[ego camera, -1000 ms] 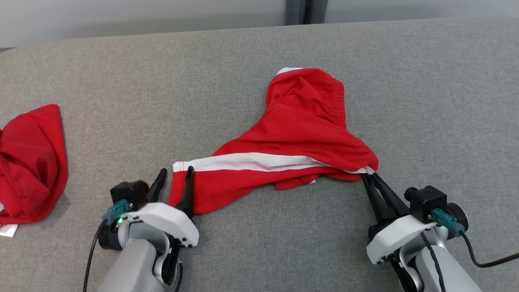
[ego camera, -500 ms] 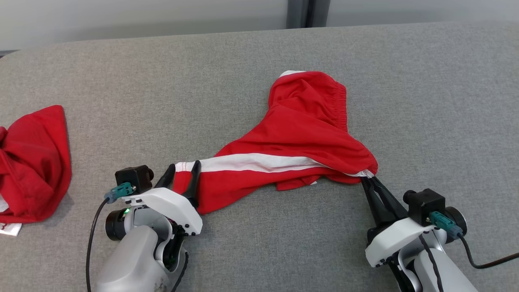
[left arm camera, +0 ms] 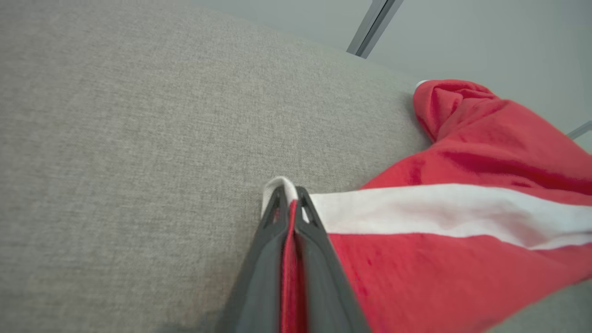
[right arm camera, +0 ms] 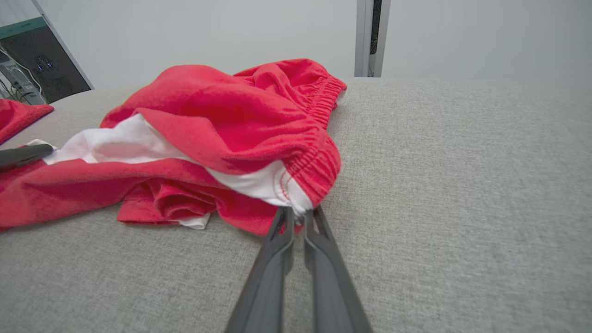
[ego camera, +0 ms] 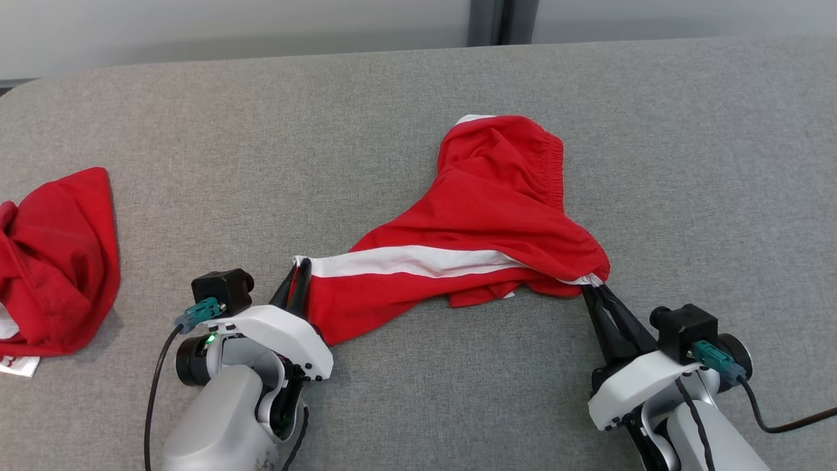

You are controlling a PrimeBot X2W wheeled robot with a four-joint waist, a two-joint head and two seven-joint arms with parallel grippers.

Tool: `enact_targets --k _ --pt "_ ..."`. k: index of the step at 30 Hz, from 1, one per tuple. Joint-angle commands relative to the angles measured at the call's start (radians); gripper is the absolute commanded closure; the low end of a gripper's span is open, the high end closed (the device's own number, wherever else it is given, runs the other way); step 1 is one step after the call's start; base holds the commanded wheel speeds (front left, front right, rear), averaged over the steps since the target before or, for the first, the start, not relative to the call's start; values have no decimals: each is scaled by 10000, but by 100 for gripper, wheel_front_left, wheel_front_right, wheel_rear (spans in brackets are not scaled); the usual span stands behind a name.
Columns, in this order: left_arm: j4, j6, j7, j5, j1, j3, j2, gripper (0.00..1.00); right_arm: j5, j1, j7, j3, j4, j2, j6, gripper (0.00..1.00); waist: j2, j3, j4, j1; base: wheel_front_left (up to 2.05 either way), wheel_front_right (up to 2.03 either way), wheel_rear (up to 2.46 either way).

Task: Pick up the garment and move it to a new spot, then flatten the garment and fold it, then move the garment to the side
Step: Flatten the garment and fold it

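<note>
**Head view: red garment gripped at both near corners**

At the far left edge a second red cloth (ego camera: 62, 261) lies crumpled on the grey fabric-covered tabletop (ego camera: 261, 131), with a white label (ego camera: 16, 366) at its near corner. It is well apart from the task's piece.

Next comes the left arm at the lower left. The left fingers (ego camera: 301, 288) point away from the robot and are clenched on the left end of the garment (ego camera: 484, 222), right at the hem corner where its white stripe (ego camera: 412, 261) begins. In the left wrist view a thin fold of red cloth sits pinched between the two dark blades, and the white hem curls over their tips.

From that corner the garment, a pair of red shorts, runs rightward across the middle of the tabletop, with the stripe along its length. It rises into a bunched mound whose gathered elastic waistband (ego camera: 552, 170) faces the far right. A small loose fold (ego camera: 480, 294) pokes out under its near edge.

At the lower right, the right fingers (ego camera: 605, 320) slant up and to the left and are closed together. Their tips nip the garment's near right corner, at the meeting of waistband and stripe. The right wrist view shows that corner touching the tips, with the cloth heaped beyond and to the left of them.
</note>
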Motion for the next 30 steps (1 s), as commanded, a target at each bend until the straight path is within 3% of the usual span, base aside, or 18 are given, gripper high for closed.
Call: enact_targets --k 1,7,18,30 --pt "-80 63 -181 124 -202 -27 49 100 65 -39 -1 -27 -7 -25 1 100 0 12 4 0 0 0 0" --pt "-344 83 -447 404 -255 -44 111 100 224 -113 -1 -122 -213 -13 1 100 0 -111 60 0 0 0 0" --pt "-2588 110 -534 1865 -252 688 903 100 859 -1290 -1 204 -1062 -289 1 100 0 -1238 68 0 0 0 0" --pt "-3744 -141 -524 2730 -1390 1248 1653 100 1982 -2916 -1 715 -1504 -736 1 100 0 -2577 37 0 0 0 0"
